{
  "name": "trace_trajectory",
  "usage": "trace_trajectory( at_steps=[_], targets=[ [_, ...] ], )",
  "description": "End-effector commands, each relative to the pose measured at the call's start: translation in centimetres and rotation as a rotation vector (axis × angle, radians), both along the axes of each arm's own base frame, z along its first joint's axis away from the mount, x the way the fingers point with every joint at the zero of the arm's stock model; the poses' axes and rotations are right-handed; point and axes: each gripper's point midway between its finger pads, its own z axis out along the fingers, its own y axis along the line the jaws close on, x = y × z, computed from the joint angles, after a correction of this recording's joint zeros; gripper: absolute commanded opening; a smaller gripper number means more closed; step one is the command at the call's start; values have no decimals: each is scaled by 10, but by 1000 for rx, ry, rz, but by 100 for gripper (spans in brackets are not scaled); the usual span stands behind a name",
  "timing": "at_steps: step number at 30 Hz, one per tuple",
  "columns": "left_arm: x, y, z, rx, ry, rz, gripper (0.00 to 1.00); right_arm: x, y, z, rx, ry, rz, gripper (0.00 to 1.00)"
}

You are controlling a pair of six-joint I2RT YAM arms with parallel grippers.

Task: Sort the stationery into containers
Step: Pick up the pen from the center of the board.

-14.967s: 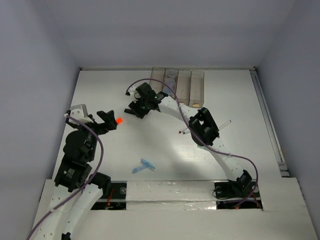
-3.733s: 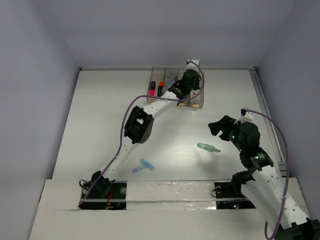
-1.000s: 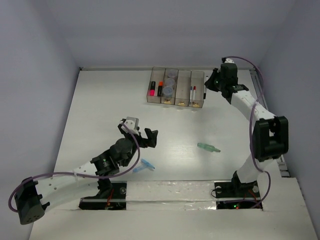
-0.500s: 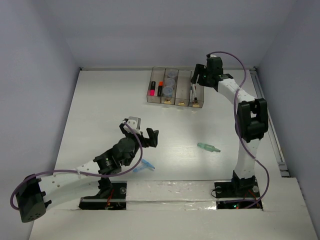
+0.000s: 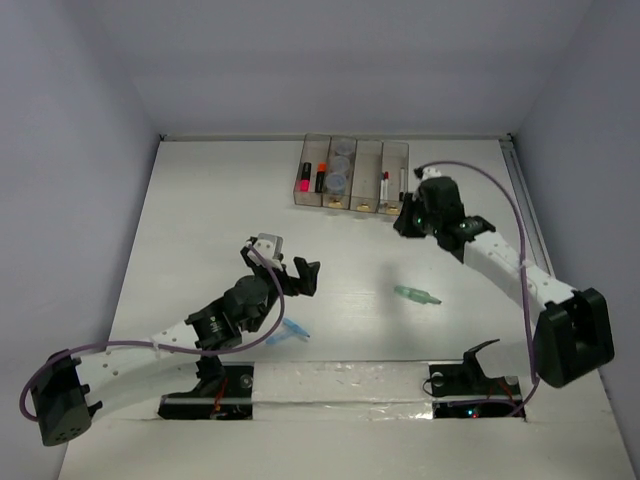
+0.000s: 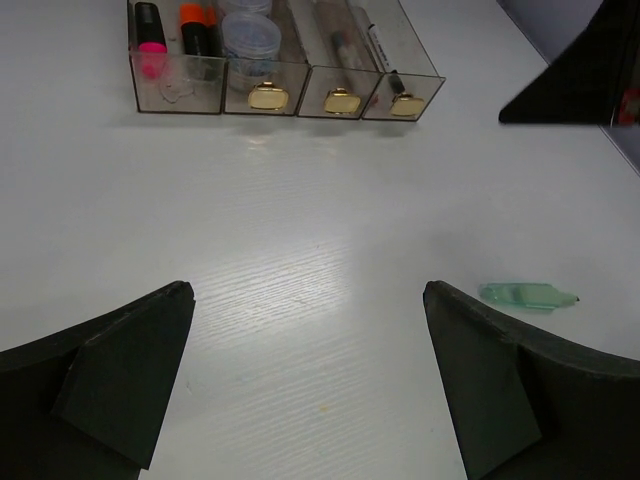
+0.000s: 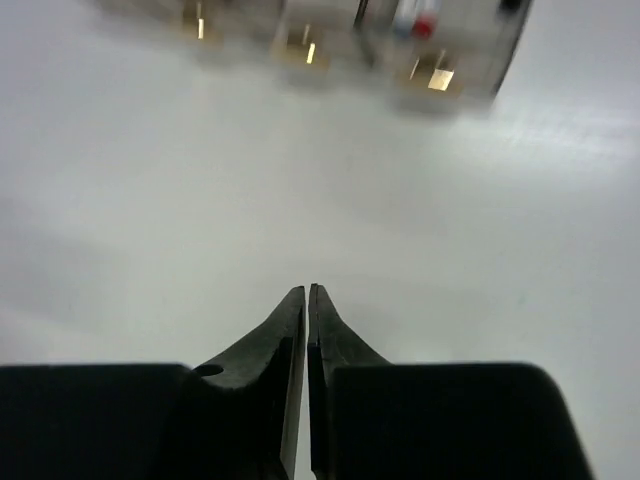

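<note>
Retreating right fingers, off the containers

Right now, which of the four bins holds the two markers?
The leftmost bin in the overhead view: only it holds the pink marker and orange marker.

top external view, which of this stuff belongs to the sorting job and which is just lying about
Job:
row of four clear brownish bins with gold knobs
pink- and orange-tipped black markers
round clear jars
thin white pens
green piece and light-blue piece, both not yet binned

Just there:
purple cables
white tape strip at the near edge
</note>
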Motion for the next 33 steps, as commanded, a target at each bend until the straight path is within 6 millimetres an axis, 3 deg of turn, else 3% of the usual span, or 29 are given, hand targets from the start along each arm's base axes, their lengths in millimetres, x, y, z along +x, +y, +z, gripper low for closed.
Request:
trace_trajectory(
  at_steps=[1,2,3,4,5,7,9,10,13,16,20,22,28,33],
  targets=[
    [-3,-8,27,-74,-31,-38,99,-59,-11,-51,-99,194,-15,11],
    [-4,-9,33,-83,-36,-44,99,-74,-21,-56,-120,231,-30,15],
    [-5,-10,36,-85,-37,-51,99,-86,-28,-66,-143,268,-37,37],
    [-4,-10,42,-92,-45,-51,99,-93,-32,-68,-140,295,-72,50],
    [-5,-9,46,-96,-52,-50,99,-100,-29,-69,-123,316,-47,76],
    [-4,-7,52,-106,-67,-43,99,-106,-24,-64,-108,341,-14,100],
    [-4,-7,59,-114,-77,-42,99,-111,-36,-74,-192,414,-42,100],
    [-4,-7,60,-118,-80,-43,99,-108,-38,-69,-209,424,-54,100],
    [-4,-7,66,-137,-90,-45,99,-117,-29,-76,-208,476,12,100],
    [-4,-5,66,-138,-92,-39,99,-111,-31,-78,-248,507,1,100],
    [-4,-1,64,-126,-94,-26,99,-118,-31,-104,-392,651,34,100],
    [-3,0,65,-125,-97,-20,99,-111,-36,-100,-453,636,17,100],
    [-1,5,63,-119,-103,0,99,-119,-39,-87,-483,653,79,100],
    [0,4,63,-106,-106,-4,99,-127,-24,-94,-468,708,173,100]
  ],
)
